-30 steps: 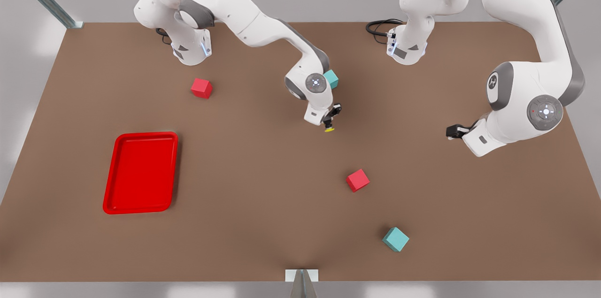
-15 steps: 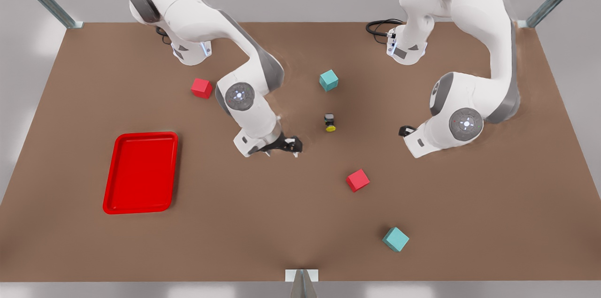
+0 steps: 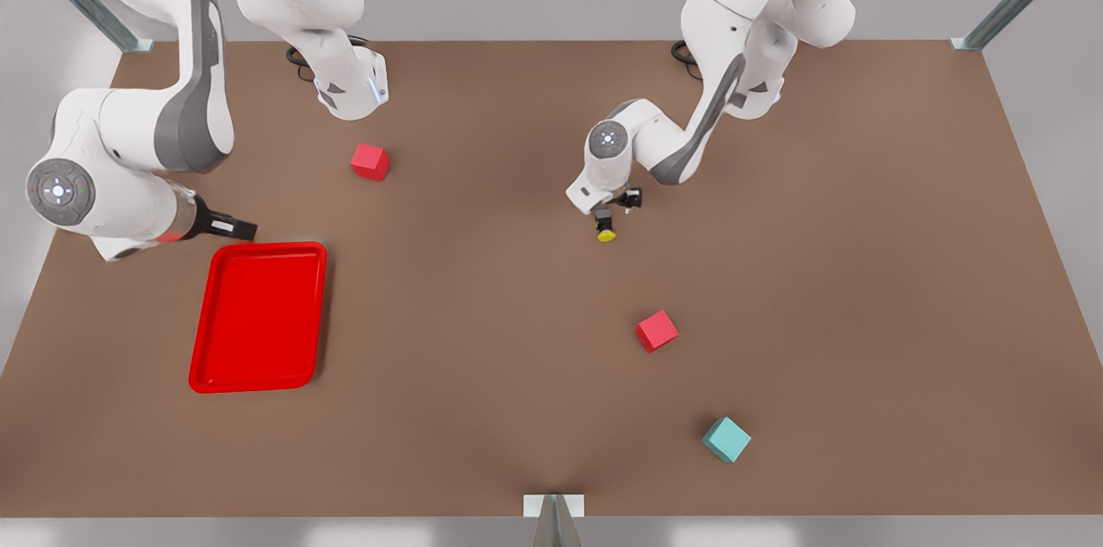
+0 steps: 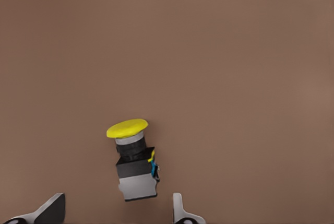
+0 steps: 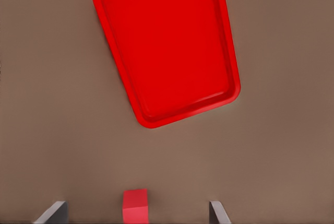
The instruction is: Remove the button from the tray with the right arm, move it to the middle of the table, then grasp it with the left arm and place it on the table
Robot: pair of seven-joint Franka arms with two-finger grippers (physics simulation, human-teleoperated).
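Tray: the red tray [image 3: 258,316] near the table's [image 3: 482,409] left edge is empty, so removal looks done.
Button: the button [image 3: 605,226] lies on its side mid-table; the left arm's grasp remains.
Left gripper: the left gripper [image 3: 617,205] hovers just behind the button, jaws spread, empty.
Right gripper: the right gripper [image 3: 234,227], spread and empty, waits at the tray's far edge.

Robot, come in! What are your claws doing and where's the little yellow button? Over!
Left gripper open, over the button mid-table. Right gripper open, waiting beside the tray. Button lying on the table, nothing blocking it.
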